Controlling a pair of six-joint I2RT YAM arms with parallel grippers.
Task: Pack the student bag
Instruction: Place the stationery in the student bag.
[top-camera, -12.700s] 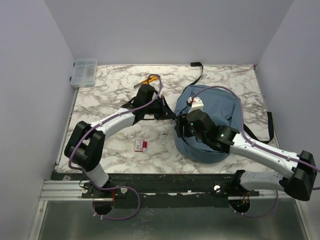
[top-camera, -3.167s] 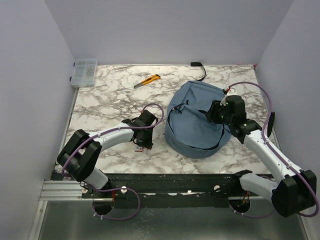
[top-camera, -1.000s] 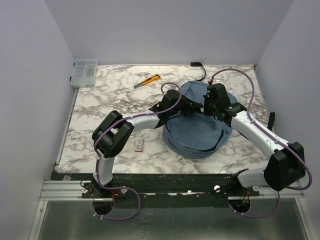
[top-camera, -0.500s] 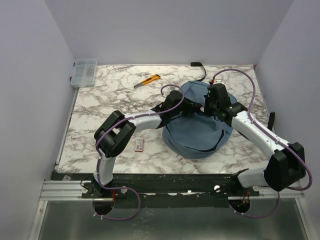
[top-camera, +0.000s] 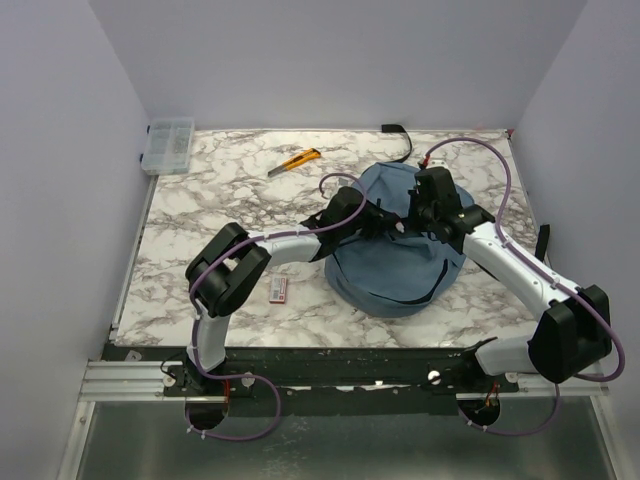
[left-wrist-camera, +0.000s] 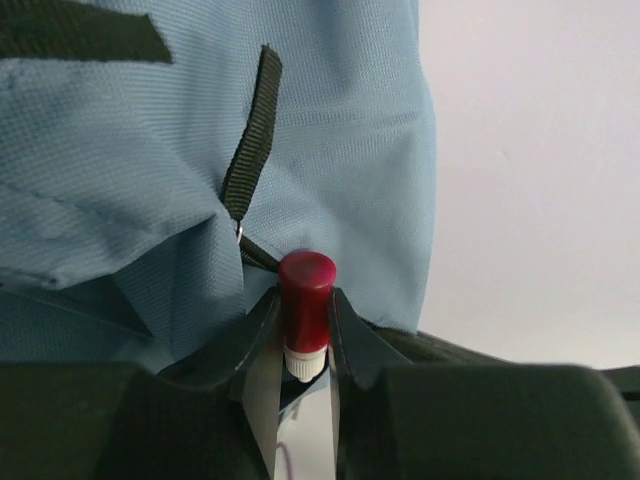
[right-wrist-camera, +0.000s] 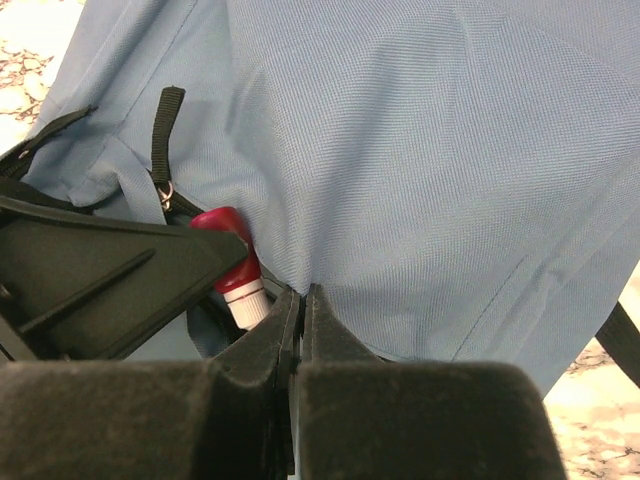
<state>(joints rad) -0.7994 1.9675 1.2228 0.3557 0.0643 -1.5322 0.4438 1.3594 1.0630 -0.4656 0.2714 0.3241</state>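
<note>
**Packing under way: one item poised at the bag's mouth**

The student bag lies right of centre on the marbled tabletop, with its right side near that edge and a black strap hanging over it. Both arms meet at the bag's far upper part.

The right end effector has its fingers pressed together on a fold of the blue fabric, which pulls taut from that point. It appears to be lifting the edge of the opening. The left end effector is clamped on a red-capped tube, a finger on either side of the cap, with the tube aimed at the dark gap beside a black webbing tab. Whether the tube's tip has already entered the bag cannot be told, since the opening is hidden behind fabric and fingers.

Progress is judged partial. The tube is not yet released, and three things lie outside the bag:

- a small red-and-white packet, left of the bag
- a yellow utility knife, toward the far edge
- a clear organiser box, in the far left corner

Which of these belong in the bag is not shown.

The two end effectors are just beside each other, so room there is tight. The left half of the tabletop offers open room for a retreat. Walls close the far side and both flanks.
</note>
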